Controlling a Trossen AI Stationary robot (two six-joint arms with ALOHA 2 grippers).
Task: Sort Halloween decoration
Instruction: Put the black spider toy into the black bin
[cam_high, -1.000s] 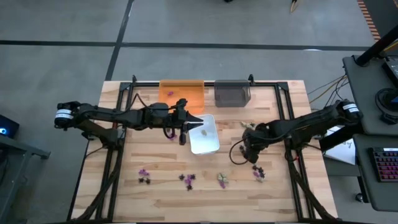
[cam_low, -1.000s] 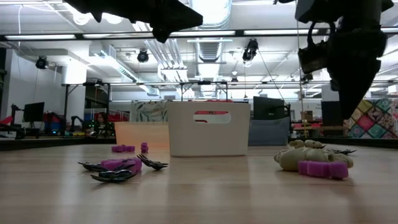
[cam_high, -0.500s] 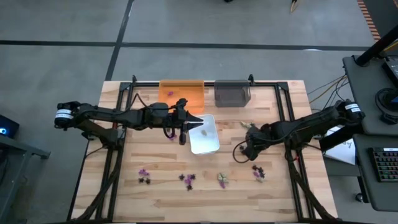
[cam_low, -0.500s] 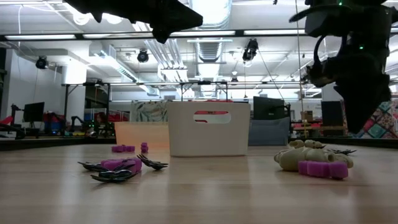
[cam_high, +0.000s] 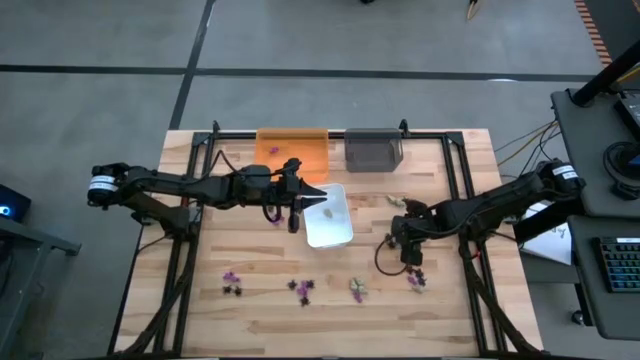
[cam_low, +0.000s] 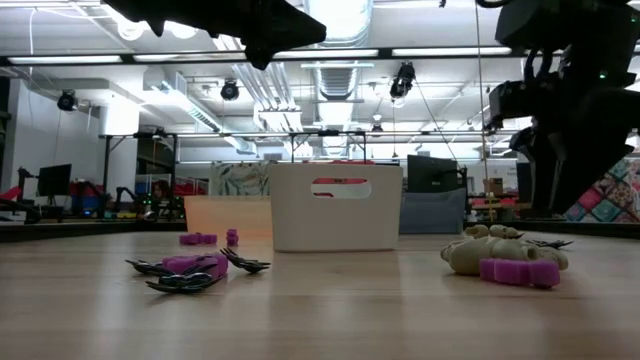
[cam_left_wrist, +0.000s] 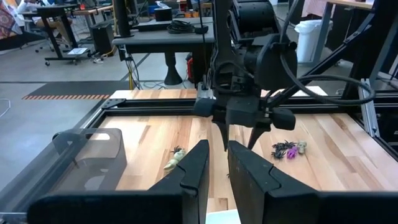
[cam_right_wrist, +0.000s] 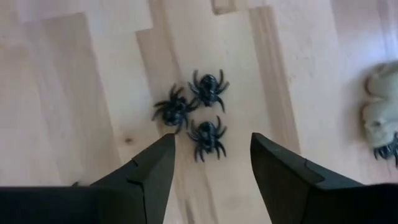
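The Halloween decoration lies in small heaps of purple, black and pale beige pieces along the near part of the table (cam_high: 231, 279) (cam_high: 300, 289) (cam_high: 356, 290). My right gripper (cam_right_wrist: 211, 155) hangs open above three black spiders (cam_right_wrist: 194, 117), which rest on the wood beside a purple heap (cam_high: 415, 281). One finger stands on each side of the nearest spider without touching it. My left gripper (cam_left_wrist: 216, 163) waits above the left rim of the white tray (cam_high: 328, 216), open by only a narrow gap with nothing seen in it.
An orange tray (cam_high: 293, 151) and a grey tray (cam_high: 373, 151) stand at the far edge, and the white tray holds a pale piece (cam_high: 329, 211). A pale beige piece (cam_right_wrist: 380, 121) lies near the spiders. Black frame rails (cam_high: 463, 190) run along both sides of the table.
My right gripper has moved a little toward the near edge and come over the black spiders, turning as it went. Its fingers, closed to a point a second ago in the low view, now stand apart. My left arm has kept still.
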